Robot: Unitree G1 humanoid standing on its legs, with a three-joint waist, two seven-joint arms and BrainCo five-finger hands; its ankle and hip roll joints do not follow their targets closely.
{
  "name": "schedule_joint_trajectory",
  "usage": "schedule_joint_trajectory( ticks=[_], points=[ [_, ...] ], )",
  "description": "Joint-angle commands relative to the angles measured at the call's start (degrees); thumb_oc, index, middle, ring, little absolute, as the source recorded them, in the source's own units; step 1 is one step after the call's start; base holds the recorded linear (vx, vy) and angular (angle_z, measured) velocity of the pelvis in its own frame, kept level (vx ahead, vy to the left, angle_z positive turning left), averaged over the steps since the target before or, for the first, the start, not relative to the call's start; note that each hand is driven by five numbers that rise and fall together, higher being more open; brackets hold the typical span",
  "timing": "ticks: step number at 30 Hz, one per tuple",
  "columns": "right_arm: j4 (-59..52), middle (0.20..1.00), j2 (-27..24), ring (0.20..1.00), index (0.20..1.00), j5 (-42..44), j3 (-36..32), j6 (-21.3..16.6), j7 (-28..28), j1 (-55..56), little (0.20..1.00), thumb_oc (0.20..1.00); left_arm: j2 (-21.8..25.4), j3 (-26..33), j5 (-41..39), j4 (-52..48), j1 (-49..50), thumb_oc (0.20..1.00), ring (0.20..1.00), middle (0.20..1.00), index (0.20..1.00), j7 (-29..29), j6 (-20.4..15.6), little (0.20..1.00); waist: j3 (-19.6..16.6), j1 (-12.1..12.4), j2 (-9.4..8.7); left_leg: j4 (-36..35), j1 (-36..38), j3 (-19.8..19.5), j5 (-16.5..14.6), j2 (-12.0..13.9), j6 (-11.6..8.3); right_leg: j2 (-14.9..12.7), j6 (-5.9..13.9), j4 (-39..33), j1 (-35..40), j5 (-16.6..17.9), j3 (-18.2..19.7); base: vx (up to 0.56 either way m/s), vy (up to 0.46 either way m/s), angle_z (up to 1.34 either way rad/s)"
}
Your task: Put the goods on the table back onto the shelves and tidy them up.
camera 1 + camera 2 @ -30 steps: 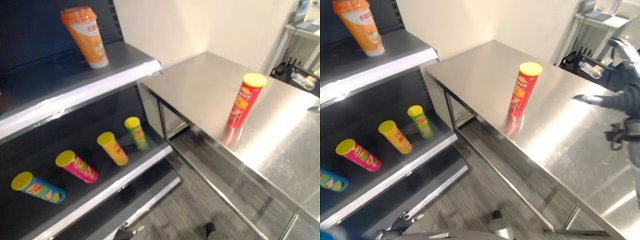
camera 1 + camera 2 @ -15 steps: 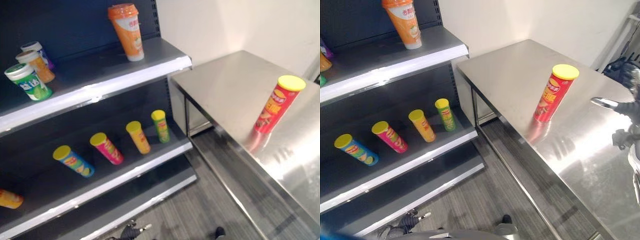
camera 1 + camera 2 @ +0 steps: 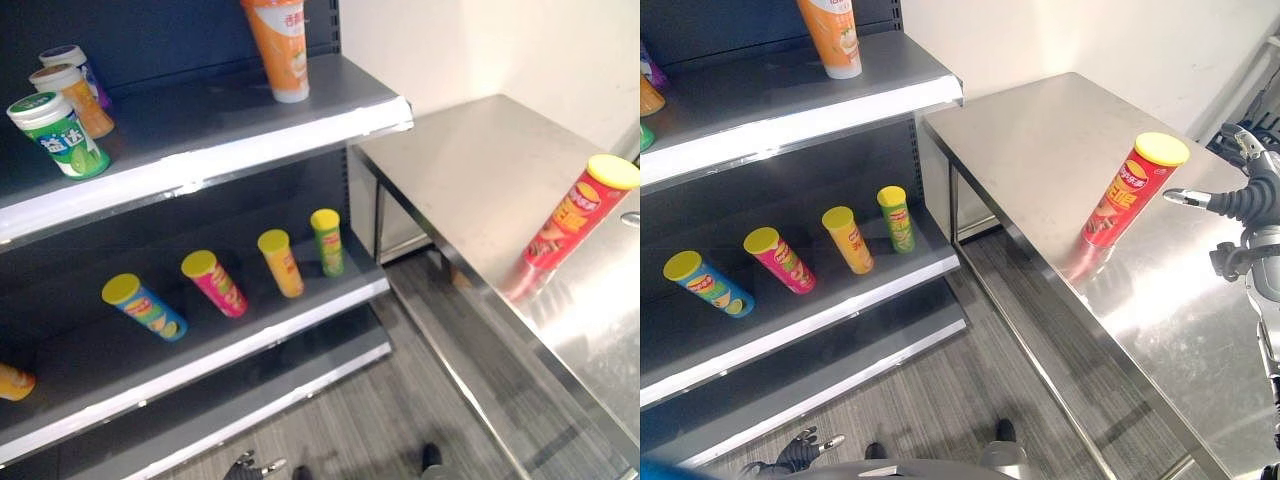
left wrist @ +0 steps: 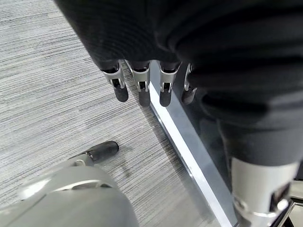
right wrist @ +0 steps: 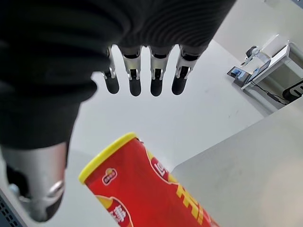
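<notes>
Our right hand (image 3: pixel 1247 195) near the upright red can (image 3: pixel 1127 192) on the steel table (image 3: pixel 1040 150), fingers straight and holding nothing, our left hand (image 4: pixel 142 87) relaxed above the floor (image 4: pixel 42 94), cans standing on the lower shelf (image 3: pixel 830 310).

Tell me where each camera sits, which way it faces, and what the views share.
Left eye: on the head, looking down at the shelves, table and red can.
Right eye: beside it, same scene, plus the right robot hand near the can.
Left wrist: along the left robot hand, facing the floor.
Right wrist: along the open right robot hand, facing the red can, as both eyes do.
</notes>
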Motion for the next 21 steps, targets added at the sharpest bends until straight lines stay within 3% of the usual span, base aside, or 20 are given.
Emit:
schedule_joint_trajectory(
  ticks=[1, 9, 21],
  points=[
    [2.7, 1.000, -2.9, 1.000, 1.000, 0.5, 2.5, -1.0, -0.9, -5.9, 1.000, 1.000, 2.8, -0.2, -1.7, 1.1, -2.0, 1.000, 1.000, 1.000, 1.000, 0.9, -1.5, 1.000, -1.0, 1.8, -3.19, 0.3, 1.5, -1.8, -4.6, -0.8, 0.05, 1.0, -0.70, 2.9, -0.4, -5.4, 1.1, 0.00, -0.023, 0.04],
    [7.8, 1.000, -3.3, 1.000, 1.000, 2.9, 8.4, -0.3, 0.3, -11.7, 1.000, 1.000, 2.8, -1.5, -2.7, 0.3, -2.0, 1.000, 1.000, 1.000, 1.000, 0.7, -1.5, 1.000, -0.9, 2.5, -3.04, 0.3, 1.4, -2.3, -3.8, 0.1, -0.51, 1.6, -1.23, 2.6, 0.2, -6.0, 0.4, 0.00, -0.029, 0.02],
    [11.0, 1.000, -1.9, 1.000, 1.000, 8.4, 11.4, -0.7, 1.1, -16.1, 1.000, 1.000, 2.7, -2.6, -3.4, 0.6, -1.6, 1.000, 1.000, 1.000, 1.000, 0.0, -1.4, 1.000, -0.8, 3.7, -2.91, 0.3, 0.8, -3.4, -2.6, 1.2, -1.38, 2.8, -1.85, 2.2, 1.2, -6.8, -1.3, 0.01, -0.034, 0.06]
  ],
)
